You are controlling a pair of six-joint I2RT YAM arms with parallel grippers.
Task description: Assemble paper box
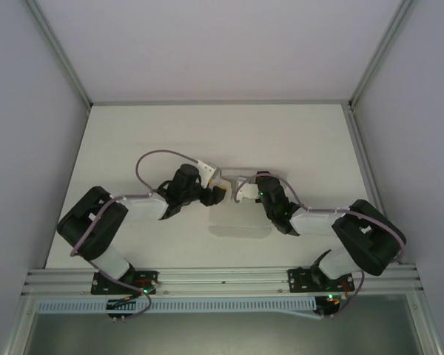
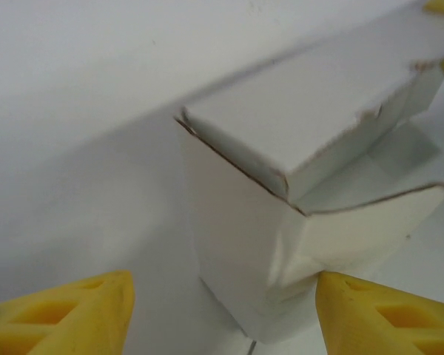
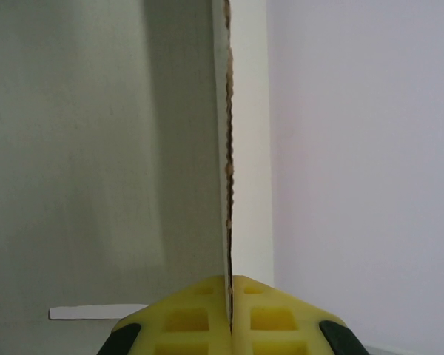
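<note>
Right gripper (image 3: 230, 292) pinching paper box (image 2: 281, 126) edge | left gripper (image 2: 222, 310) spread | both reaching inward

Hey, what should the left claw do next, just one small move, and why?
Probably ease the left claw shut on the paper box. Its yellow fingers stand open either side of the box's near corner, and the right claw is shut on a panel edge, steadying it.

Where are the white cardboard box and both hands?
white cardboard box (image 2: 281, 126), left wrist view, top flap.
left hand (image 2: 222, 285), left wrist view, midway between open yellow fingertips.
right hand (image 3: 230, 285), right wrist view, fingertips pinching the box's edge.
</note>
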